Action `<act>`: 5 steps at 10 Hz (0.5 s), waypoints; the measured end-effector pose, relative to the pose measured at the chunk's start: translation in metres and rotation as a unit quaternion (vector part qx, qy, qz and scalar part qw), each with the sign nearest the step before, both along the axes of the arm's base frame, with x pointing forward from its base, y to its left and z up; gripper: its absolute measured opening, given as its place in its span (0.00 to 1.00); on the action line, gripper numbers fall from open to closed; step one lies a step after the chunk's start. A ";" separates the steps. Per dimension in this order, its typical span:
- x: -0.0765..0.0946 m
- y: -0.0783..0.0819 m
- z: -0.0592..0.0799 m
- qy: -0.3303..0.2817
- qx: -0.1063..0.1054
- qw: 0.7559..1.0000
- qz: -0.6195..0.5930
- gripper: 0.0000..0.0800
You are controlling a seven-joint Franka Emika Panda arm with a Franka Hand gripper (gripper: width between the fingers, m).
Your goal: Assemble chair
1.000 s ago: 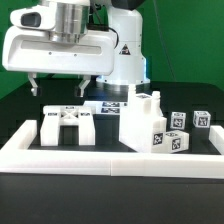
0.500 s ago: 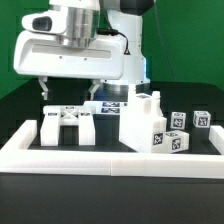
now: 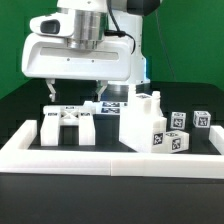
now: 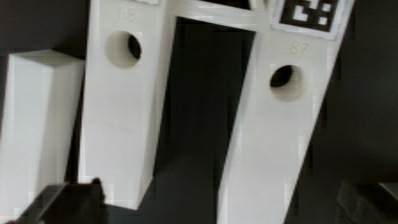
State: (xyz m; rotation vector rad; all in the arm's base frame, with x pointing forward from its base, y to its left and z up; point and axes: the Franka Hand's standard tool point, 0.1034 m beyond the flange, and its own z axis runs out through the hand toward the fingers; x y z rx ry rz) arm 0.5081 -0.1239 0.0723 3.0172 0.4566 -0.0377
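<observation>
My gripper (image 3: 76, 92) hangs open and empty above a low white bracket-like chair piece (image 3: 68, 122) with tags, at the exterior view's left. In the wrist view that piece shows as two long white bars (image 4: 125, 110), each with a round hole, and a tag (image 4: 311, 12) at their joined end. A plain white post (image 4: 36, 120) lies beside them. My gripper (image 4: 222, 208) straddles the bars, with one dark fingertip (image 4: 71, 205) showing clearly. A taller blocky white tagged piece (image 3: 148, 125) stands in the middle. Two small tagged pieces (image 3: 178, 120) (image 3: 203, 118) sit at the right.
A long low white border wall (image 3: 110, 158) runs along the front and up both sides. The marker board (image 3: 110, 104) lies flat behind the pieces, under the arm's base. The table is black.
My gripper has moved toward the exterior view's right and a little lower, over the bracket-like piece. The pieces have not moved.
</observation>
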 end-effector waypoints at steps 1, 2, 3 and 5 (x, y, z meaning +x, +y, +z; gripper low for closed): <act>-0.001 0.000 -0.001 0.002 0.001 1.000 -0.004 0.81; -0.006 0.004 -0.003 0.013 0.008 1.000 -0.016 0.81; -0.010 0.007 -0.005 0.023 0.014 0.999 -0.022 0.81; -0.013 0.014 -0.006 0.037 0.023 0.999 -0.024 0.81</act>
